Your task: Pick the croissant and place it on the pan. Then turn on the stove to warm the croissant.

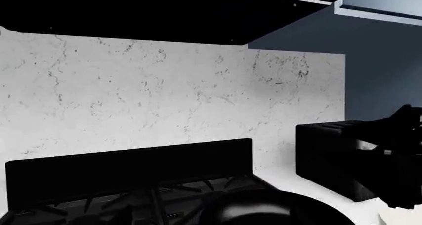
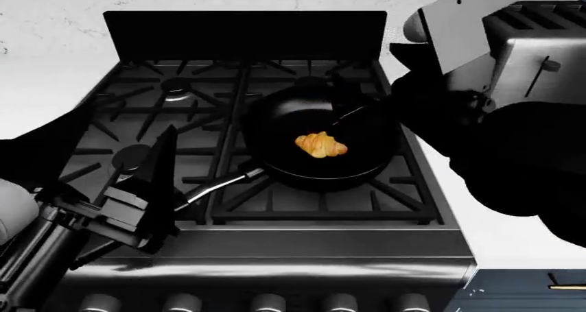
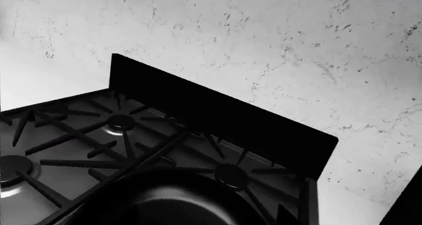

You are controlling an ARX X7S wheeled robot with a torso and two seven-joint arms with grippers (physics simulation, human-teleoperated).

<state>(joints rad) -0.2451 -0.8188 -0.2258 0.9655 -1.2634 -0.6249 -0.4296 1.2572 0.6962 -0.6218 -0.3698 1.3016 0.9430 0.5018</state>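
The golden-brown croissant (image 2: 320, 145) lies inside the round black pan (image 2: 274, 127), which sits on the grates of the black stove (image 2: 183, 92). The pan's handle (image 2: 216, 185) points toward the stove's front left. My left gripper (image 2: 163, 178) hangs over the front-left grates, beside the handle's end; its dark fingers merge and I cannot read their gap. My right gripper (image 2: 416, 86) is a dark mass at the pan's far right rim, its state unreadable. Both wrist views show the pan, the stove and the marble wall, with dark fingertips just at the bottom edge.
A steel-and-black toaster (image 2: 536, 51) (image 1: 343, 156) stands on the counter right of the stove. A row of knobs (image 2: 265, 303) lines the stove's front edge. The stove's raised back panel (image 3: 218, 116) and a marble backsplash (image 1: 165, 91) close off the rear.
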